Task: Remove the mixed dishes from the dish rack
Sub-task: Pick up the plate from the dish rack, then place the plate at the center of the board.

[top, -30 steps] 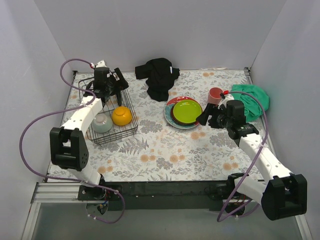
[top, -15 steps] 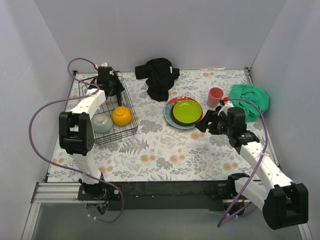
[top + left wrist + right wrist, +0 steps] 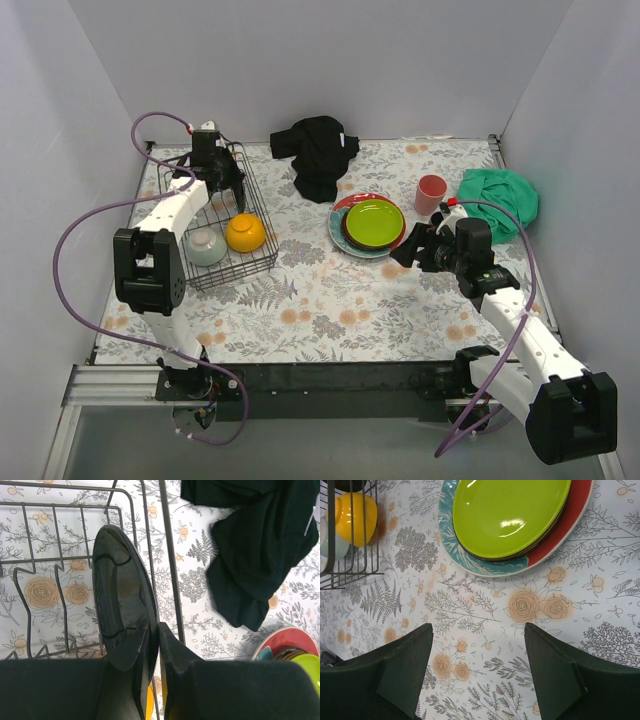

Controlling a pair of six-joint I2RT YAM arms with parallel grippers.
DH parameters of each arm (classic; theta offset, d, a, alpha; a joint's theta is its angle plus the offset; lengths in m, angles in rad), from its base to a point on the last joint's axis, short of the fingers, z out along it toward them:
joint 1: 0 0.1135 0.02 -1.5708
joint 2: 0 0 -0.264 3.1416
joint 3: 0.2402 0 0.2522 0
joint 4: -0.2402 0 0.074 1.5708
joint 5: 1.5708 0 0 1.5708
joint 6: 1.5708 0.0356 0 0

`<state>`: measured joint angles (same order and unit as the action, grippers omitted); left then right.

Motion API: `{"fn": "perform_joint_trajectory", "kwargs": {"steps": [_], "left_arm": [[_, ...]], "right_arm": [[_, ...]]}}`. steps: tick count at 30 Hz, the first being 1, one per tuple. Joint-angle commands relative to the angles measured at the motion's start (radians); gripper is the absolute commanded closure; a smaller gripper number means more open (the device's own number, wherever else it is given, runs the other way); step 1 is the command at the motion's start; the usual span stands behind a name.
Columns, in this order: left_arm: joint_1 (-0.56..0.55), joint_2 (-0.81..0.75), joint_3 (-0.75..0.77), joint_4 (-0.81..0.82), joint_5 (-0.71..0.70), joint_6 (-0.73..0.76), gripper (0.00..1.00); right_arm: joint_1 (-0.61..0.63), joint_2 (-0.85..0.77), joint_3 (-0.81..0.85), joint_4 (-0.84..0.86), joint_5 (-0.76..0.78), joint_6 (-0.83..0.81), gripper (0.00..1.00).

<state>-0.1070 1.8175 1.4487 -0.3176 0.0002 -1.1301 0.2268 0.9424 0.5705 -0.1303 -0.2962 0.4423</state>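
Observation:
A black plate [image 3: 122, 595] stands on edge between the dividers of the black wire dish rack [image 3: 262, 262]. My left gripper [image 3: 154, 627] is shut on the plate's rim, one finger on each face, at the rack's far end [image 3: 222, 185]. An orange bowl [image 3: 244, 231] and a white bowl [image 3: 205, 245] sit in the rack's near half. A green plate [image 3: 510, 515] tops a stack with a red-rimmed patterned plate [image 3: 374, 222] on the table. A pink-red cup [image 3: 431, 193] stands behind it. My right gripper [image 3: 479, 632] hovers open over bare table beside the stack, holding nothing.
A black cloth [image 3: 318, 155] lies at the back, just right of the rack. A green cloth [image 3: 505, 200] is bunched at the right wall beside the cup. The rack's side rail [image 3: 170, 570] runs close along the held plate. White walls enclose three sides.
My left gripper has gone from open to shut on the black plate's rim, after shifting slightly over the rack's far end. My right gripper drew a little away from the cup.

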Motion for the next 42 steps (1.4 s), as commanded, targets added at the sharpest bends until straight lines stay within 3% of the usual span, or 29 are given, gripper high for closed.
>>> {"fn": "perform_joint_trajectory", "kwargs": {"steps": [1, 8, 12, 18, 31, 42], "left_arm": [[-0.002, -0.128, 0.038, 0.003, -0.006, 0.039, 1.00], [-0.003, -0.219, 0.044, -0.014, -0.002, 0.084, 1.00], [-0.014, -0.286, 0.015, -0.012, 0.081, 0.107, 1.00], [-0.108, -0.406, -0.068, -0.006, 0.075, 0.199, 1.00], [-0.664, -0.569, -0.312, 0.003, -0.158, 0.575, 1.00], [-1.043, -0.508, -0.475, 0.064, -0.482, 0.786, 1.00]], "right_arm": [[0.002, -0.022, -0.014, 0.034, -0.017, 0.007, 0.19], [0.003, -0.025, -0.014, 0.034, -0.024, 0.016, 0.19], [0.003, -0.028, -0.012, 0.034, -0.024, 0.024, 0.19], [0.003, -0.030, -0.011, 0.035, -0.041, 0.039, 0.19], [0.003, -0.057, -0.012, 0.043, -0.067, 0.101, 0.19], [0.003, -0.082, -0.003, 0.052, -0.106, 0.182, 0.19]]}}
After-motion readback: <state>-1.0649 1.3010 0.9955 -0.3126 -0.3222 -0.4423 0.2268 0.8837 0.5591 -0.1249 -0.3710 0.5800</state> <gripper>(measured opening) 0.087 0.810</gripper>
